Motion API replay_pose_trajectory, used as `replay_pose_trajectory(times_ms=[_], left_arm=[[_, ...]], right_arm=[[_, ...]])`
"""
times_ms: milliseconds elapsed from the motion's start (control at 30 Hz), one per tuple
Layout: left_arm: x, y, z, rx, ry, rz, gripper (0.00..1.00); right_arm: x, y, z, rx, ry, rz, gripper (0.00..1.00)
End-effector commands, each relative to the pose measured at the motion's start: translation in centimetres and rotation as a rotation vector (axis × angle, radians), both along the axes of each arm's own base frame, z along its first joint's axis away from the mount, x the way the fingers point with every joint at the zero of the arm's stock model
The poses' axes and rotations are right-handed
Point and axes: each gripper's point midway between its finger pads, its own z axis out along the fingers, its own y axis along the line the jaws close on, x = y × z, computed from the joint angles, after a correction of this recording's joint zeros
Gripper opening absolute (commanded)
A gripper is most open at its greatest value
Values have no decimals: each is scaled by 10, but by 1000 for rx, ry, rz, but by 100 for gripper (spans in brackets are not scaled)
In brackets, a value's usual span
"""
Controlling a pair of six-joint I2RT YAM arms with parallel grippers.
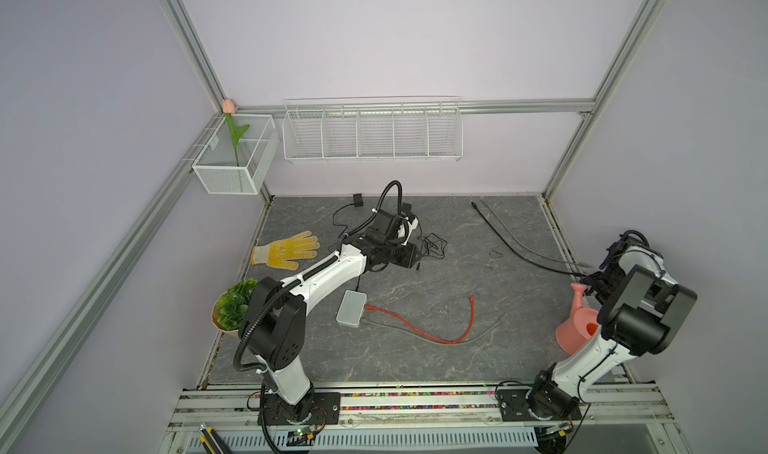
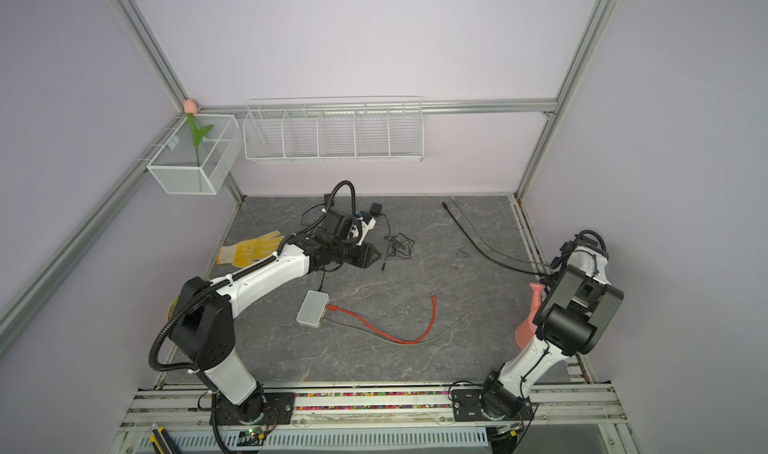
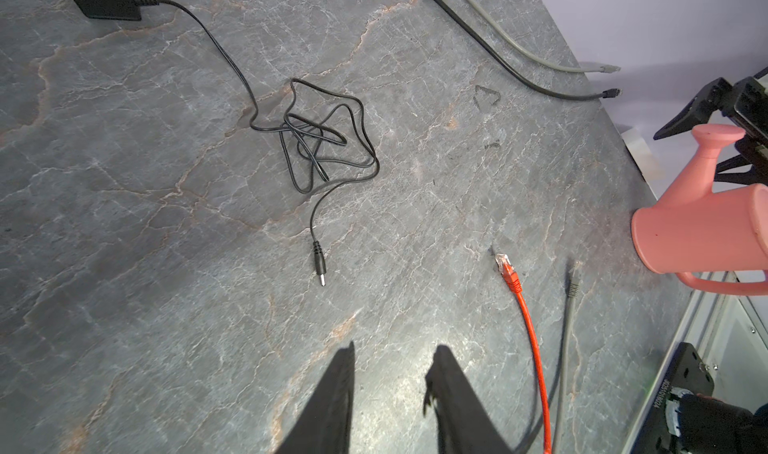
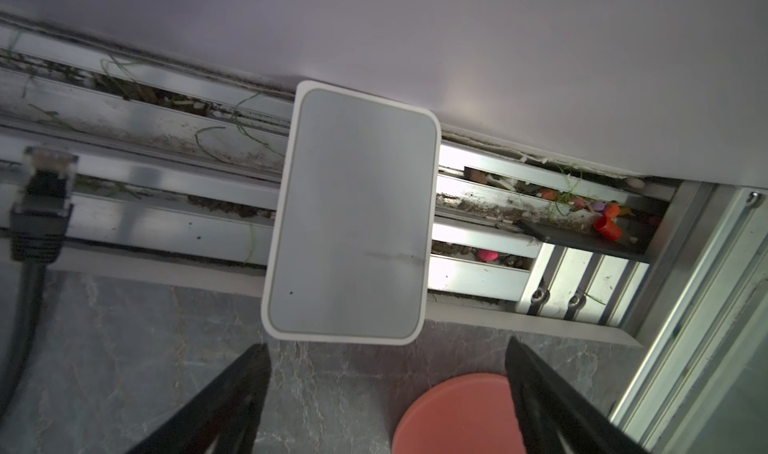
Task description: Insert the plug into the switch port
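In both top views the white switch (image 1: pixel 351 308) (image 2: pixel 312 308) lies mid-table with a red cable (image 1: pixel 415 323) (image 2: pixel 374 325) and a grey cable at its side. The red cable's free plug (image 1: pixel 471 297) (image 2: pixel 434 297) (image 3: pixel 508 271) lies loose on the stone. A black barrel plug (image 3: pixel 319 263) lies just ahead of my left gripper (image 3: pixel 392 360) (image 1: pixel 409 256), whose jaws stand a little apart with nothing between them. My right gripper (image 4: pixel 386 348) (image 1: pixel 592 283) is wide open at the right edge, facing a second white box (image 4: pixel 353 211); its ports are hidden.
A pink watering can (image 1: pixel 577 323) (image 4: pixel 453 414) stands beside the right gripper. A black network plug (image 4: pixel 45 173) lies near the rail. A tangled adapter cord (image 3: pixel 324 140), a yellow glove (image 1: pixel 286 250), a potted plant (image 1: pixel 232 308) and long cables (image 1: pixel 519 248) also occupy the table.
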Motion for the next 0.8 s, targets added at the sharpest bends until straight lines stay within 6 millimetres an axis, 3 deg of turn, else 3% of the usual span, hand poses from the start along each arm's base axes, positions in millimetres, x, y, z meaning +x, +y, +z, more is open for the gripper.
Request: replay_pose_trajectory(times_ms=[0,300,567,767], left_arm=[[0,-3,4,4,-4,-19,33],[0,-1,11,16,-18,-18,33],[1,2,9,39,-17,-14,33],[0,3,9,45,-14,-11,33]], right_arm=[[5,-10,6,-71,26,-8,94],[13,-18,6,-80,35,-5,99],[0,-8,5,-104,-12,-31,81],[-2,-10,6,-116,10,-22,76]])
